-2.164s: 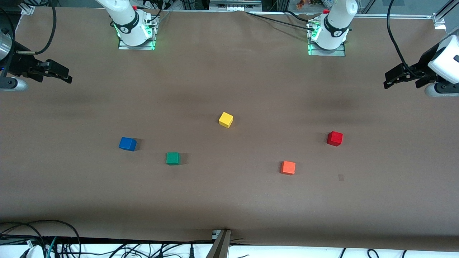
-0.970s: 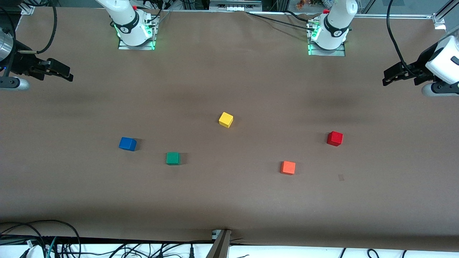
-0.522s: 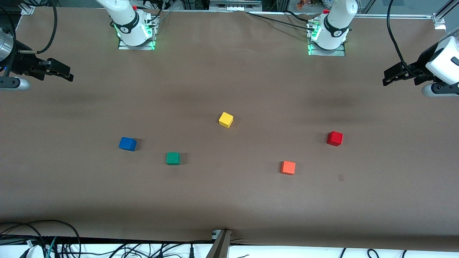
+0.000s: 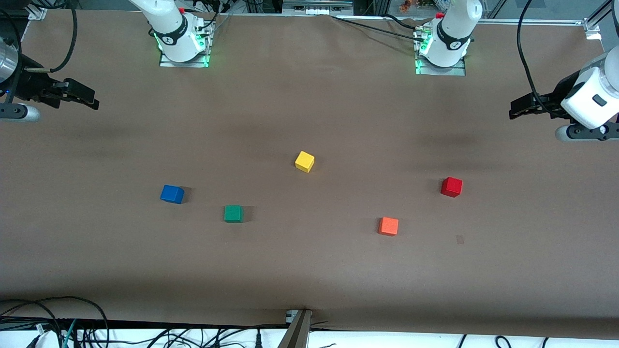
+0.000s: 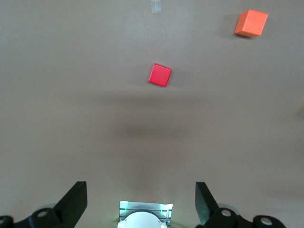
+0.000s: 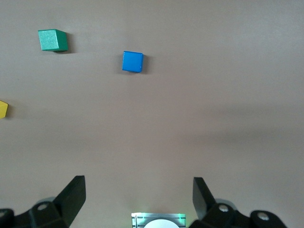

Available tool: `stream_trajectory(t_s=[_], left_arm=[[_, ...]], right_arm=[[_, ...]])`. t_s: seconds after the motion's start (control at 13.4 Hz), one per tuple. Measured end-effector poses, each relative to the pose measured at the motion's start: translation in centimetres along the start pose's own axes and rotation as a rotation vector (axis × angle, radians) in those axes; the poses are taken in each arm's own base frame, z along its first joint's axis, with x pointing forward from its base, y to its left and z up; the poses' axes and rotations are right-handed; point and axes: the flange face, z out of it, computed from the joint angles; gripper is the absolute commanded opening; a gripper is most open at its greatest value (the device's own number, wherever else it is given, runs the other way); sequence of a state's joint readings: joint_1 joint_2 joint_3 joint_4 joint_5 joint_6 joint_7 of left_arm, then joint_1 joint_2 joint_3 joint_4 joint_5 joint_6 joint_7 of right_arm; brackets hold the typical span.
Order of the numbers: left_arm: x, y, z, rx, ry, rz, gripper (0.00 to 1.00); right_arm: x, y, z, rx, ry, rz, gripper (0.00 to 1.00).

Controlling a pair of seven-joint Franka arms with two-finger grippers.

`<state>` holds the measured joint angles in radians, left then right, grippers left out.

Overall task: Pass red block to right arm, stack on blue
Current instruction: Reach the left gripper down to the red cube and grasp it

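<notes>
The red block [image 4: 451, 186] [image 5: 160, 75] rests on the brown table toward the left arm's end. The blue cube [image 4: 172, 194] [image 6: 132, 61] sits toward the right arm's end. My left gripper [image 4: 518, 109] [image 5: 141, 190] hangs open and empty over bare table at the left arm's end, well apart from the red block. My right gripper [image 4: 91, 100] [image 6: 139, 186] on the right arm [image 4: 9, 72] is open and empty too. It waits over bare table at the right arm's end, far from the blue cube.
A yellow cube [image 4: 304, 161] lies mid-table, a green cube [image 4: 233, 213] beside the blue one, and an orange cube [image 4: 389, 225] nearer the front camera than the red block. Both arm bases [image 4: 181, 41] [image 4: 442, 46] stand along the table's back edge.
The left gripper has drifted a little inward over the table and turned slightly. The right arm and all cubes have stayed put.
</notes>
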<state>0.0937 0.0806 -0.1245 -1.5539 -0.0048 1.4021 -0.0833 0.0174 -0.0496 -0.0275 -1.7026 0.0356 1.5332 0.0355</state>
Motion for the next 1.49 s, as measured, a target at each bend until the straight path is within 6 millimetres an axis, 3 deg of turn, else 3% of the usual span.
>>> stream_trajectory(t_s=[0.3, 0.52, 0.67, 0.82, 1.19, 1.49], left_arm=[[3.3, -0.4, 3.2, -0.008, -0.063, 0.011, 1.00], [4.5, -0.9, 4.6, -0.013, -0.071, 0.004, 1.00], [5.7, -2.0, 6.7, -0.020, -0.046, -0.012, 1.00], [7.0, -2.5, 10.6, -0.025, -0.036, -0.012, 1.00], [10.1, -1.3, 21.4, -0.035, -0.022, 0.004, 1.00], [12.4, -0.3, 27.4, -0.048, -0.006, 0.016, 1.00]], right_arm=[[-0.1, 0.0, 0.0, 0.000, -0.006, -0.001, 1.00], [-0.2, -0.1, 0.1, -0.001, -0.018, -0.002, 1.00], [-0.3, -0.1, 0.2, -0.001, -0.027, -0.003, 1.00], [-0.4, -0.1, 0.2, -0.001, -0.032, -0.003, 1.00], [-0.4, -0.1, 0.2, -0.001, -0.034, -0.003, 1.00], [-0.5, -0.1, 0.3, -0.002, -0.039, -0.003, 1.00]])
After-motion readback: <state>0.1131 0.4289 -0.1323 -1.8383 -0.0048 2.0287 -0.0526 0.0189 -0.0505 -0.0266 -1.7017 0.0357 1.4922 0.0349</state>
